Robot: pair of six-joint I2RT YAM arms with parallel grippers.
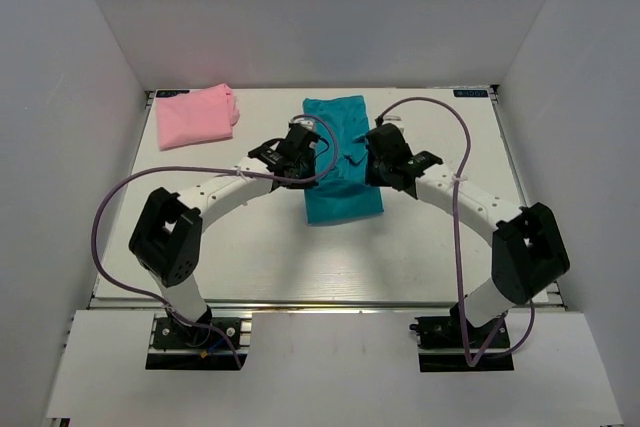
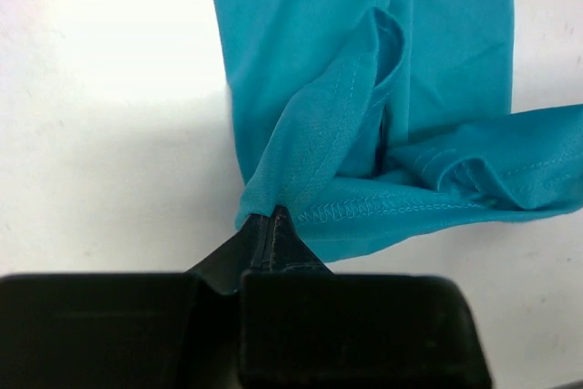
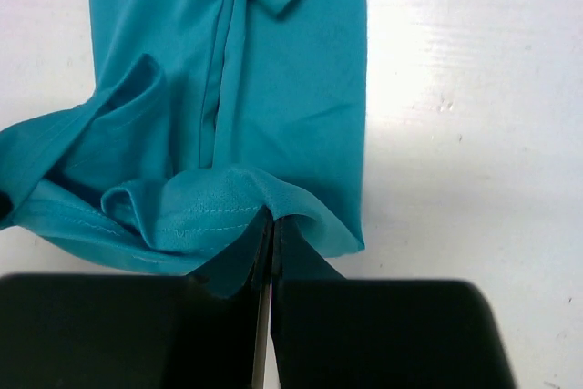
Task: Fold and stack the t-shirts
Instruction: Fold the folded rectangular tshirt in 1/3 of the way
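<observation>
while the pink t-shirt [image 1: 197,115] already lies folded at the far left of the table [image 1: 300,257], the teal t-shirt [image 1: 340,202] sits mid-table, half folded. the left end effector [image 2: 271,223] and right end effector [image 3: 271,223] each pinch its hem closed; stacking remains.

A white table [image 1: 250,257] sits between 3 plain white walls [image 1: 320,7].

Teal t-shirt [image 1: 345,197]: folded lengthwise into narrow strip, laid at centre, long axis running near to far. Stitched hem edge raised and rumpled, loose folds bunched between two pinched corners. One corner clamped in left gripper [image 2: 271,225], other in right gripper [image 3: 271,225]. Pink t-shirt [image 1: 196,115]: folded into compact rectangle, laid flat at far left, well apart from teal.
</observation>
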